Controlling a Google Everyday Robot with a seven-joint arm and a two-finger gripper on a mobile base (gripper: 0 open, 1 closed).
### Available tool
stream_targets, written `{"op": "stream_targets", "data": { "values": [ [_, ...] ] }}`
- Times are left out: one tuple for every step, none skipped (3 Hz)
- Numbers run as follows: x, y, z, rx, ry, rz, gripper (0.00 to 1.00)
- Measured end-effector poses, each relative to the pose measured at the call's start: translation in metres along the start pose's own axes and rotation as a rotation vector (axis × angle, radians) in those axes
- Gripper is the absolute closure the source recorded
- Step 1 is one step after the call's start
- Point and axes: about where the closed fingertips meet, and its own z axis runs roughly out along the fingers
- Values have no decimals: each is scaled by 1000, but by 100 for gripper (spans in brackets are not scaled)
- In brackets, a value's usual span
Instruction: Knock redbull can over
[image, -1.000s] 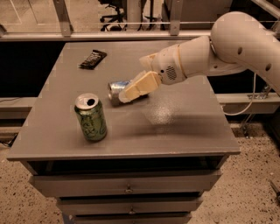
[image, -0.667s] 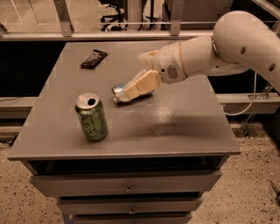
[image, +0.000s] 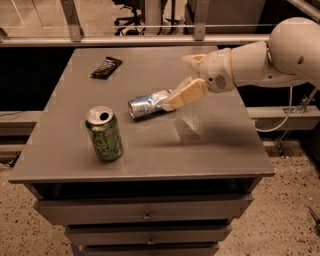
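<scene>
The grey table (image: 215, 150) fills most of the view, its flat top set over a stack of drawers (image: 147, 215) with small pulls. From the right edge a thick white arm (image: 260, 62) reaches in over the tabletop and ends in the gripper (image: 181, 95), a beige piece angled down and to the left above the middle of the table. Its tip meets the right end of the redbull can (image: 147, 104). The gripper is fully open, and it has no hold on the can.

The green can (image: 104, 132) stands upright near the front left (its opened top faces up), apart from the redbull can. The redbull can lies on its side near the table's middle, its round end turned to the left. A small dark packet (image: 106, 67) lies flat towards the back left, well apart from both cans.
</scene>
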Motion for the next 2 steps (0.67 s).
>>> {"op": "stream_targets", "data": {
  "values": [
    [19, -41, -41, 85, 28, -61, 0],
    [40, -75, -87, 164, 64, -104, 0]
  ]
}}
